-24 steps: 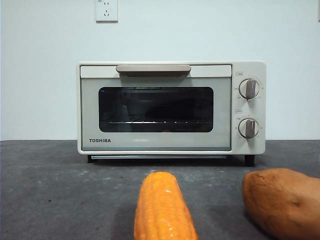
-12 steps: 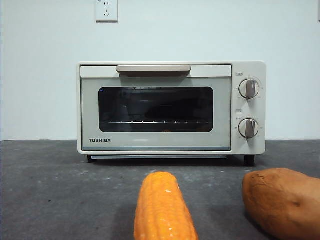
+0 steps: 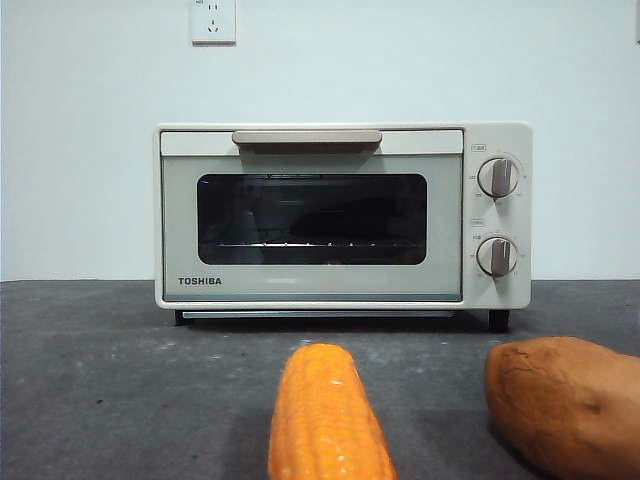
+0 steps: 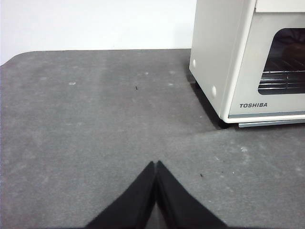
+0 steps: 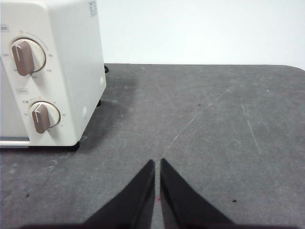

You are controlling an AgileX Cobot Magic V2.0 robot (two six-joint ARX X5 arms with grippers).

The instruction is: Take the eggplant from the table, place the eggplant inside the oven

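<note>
The cream-white TOSHIBA oven stands at the back of the dark grey table with its door closed. No eggplant shows on the table. Behind the dark glass a dim dark shape lies on the rack, but I cannot tell what it is. My left gripper is shut and empty over bare table, off the oven's left corner. Beside the knob side of the oven, my right gripper is also shut and empty. Neither gripper appears in the front view.
An orange-yellow corn cob lies near the table's front, in front of the oven door. A lumpy orange-brown sweet potato sits to its right. A wall socket is above the oven.
</note>
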